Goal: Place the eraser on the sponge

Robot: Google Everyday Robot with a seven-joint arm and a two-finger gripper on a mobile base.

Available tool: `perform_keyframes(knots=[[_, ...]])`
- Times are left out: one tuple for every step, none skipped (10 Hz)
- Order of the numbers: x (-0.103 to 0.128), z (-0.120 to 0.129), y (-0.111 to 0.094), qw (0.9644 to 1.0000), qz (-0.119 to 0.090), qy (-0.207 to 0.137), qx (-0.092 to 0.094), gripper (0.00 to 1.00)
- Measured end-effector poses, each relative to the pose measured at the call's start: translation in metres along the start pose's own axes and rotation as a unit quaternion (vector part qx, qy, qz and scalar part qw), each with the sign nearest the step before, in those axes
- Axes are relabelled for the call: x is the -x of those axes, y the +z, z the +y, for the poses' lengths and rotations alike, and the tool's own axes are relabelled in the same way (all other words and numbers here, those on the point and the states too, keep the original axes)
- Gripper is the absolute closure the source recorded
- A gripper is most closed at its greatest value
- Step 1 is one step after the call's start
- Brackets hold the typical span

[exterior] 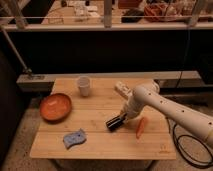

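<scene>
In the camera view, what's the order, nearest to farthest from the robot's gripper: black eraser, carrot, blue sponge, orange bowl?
The gripper is right of the table's middle.
1. Eraser: right at the gripper.
2. Carrot: just beside it, image right.
3. Sponge: near front edge, image left.
4. Bowl: left edge, farthest.

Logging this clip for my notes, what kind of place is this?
Likely a robot lab or workshop: a wooden table holding test props like the sponge and orange bowl, cable on the floor, cluttered benches behind. The gripper is mid-table at the eraser.
</scene>
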Motion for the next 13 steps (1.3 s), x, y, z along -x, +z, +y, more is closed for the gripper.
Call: perform_keyframes(knots=[[0.003, -0.002, 0.000, 1.0000, 0.000, -0.006, 0.001, 0.95], [0.006, -0.002, -0.001, 0.9999, 0.001, -0.013, 0.003, 0.93], [0.009, -0.002, -0.002, 0.9998, 0.002, -0.021, 0.005, 0.89], [0.017, -0.006, -0.002, 0.9995, 0.001, -0.031, 0.007, 0.88], [0.021, -0.007, -0.002, 0.9993, 0.001, -0.038, 0.008, 0.83], [0.024, -0.007, -0.003, 0.9989, 0.001, -0.046, 0.009, 0.73], [0.026, -0.008, -0.002, 0.9986, 0.001, -0.051, 0.011, 0.71], [0.029, -0.008, -0.002, 0.9982, 0.003, -0.059, 0.013, 0.71], [0.033, -0.008, -0.003, 0.9977, 0.004, -0.066, 0.014, 0.74], [0.039, -0.011, -0.004, 0.9971, 0.005, -0.075, 0.016, 0.82], [0.044, -0.013, -0.003, 0.9965, 0.005, -0.081, 0.017, 0.86], [0.047, -0.013, -0.004, 0.9961, 0.007, -0.086, 0.018, 0.86], [0.049, -0.013, -0.005, 0.9955, 0.008, -0.093, 0.020, 0.83]])
